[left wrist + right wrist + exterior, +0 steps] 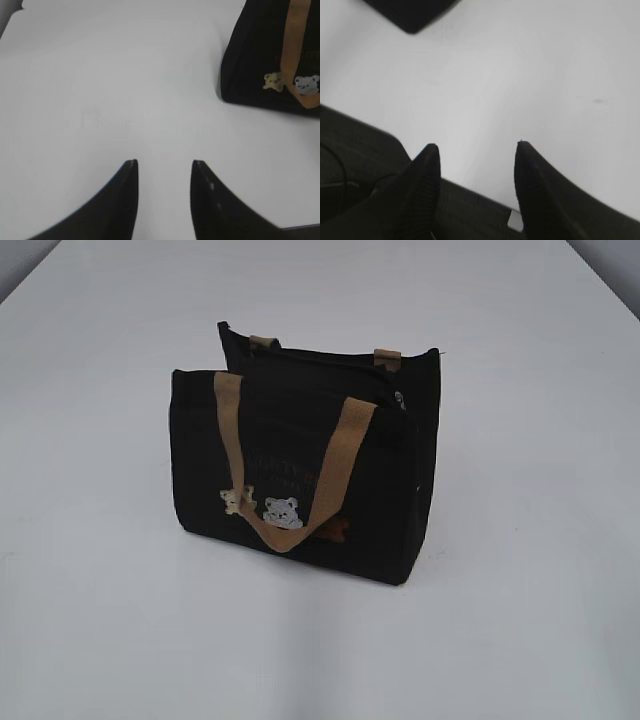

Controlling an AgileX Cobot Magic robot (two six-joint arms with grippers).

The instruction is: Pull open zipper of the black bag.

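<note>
Black bag [300,480] standing upright on a white table [120,620], near the middle of the exterior view, turned so that one front face and one narrow side face show. Tan strap handle [300,465] hangs down over the front face in a V; its lower loop lies between a cream bear patch [237,501] and a grey bear patch [283,512], with a brown patch [335,532] partly hidden just beside them. Faint lettering sits above the patches. A second tan handle [388,357] shows only as two short stubs at the rear top edge. Zipper [385,395] runs along the bag's top edge; a small silver piece [401,400] shows near its right end, too small to make out in detail.

Neither arm appears in the exterior view. In the left wrist view, the left gripper [164,162] hangs over bare table, its two dark fingers apart with nothing between them; the bag's lower front corner lies well apart at the upper right. In the right wrist view, the right gripper [477,145] likewise has its fingers spread and empty over the table, with a dark surface [355,165] below at the left and one black corner [412,12], which cannot be identified, at the top edge.
</note>
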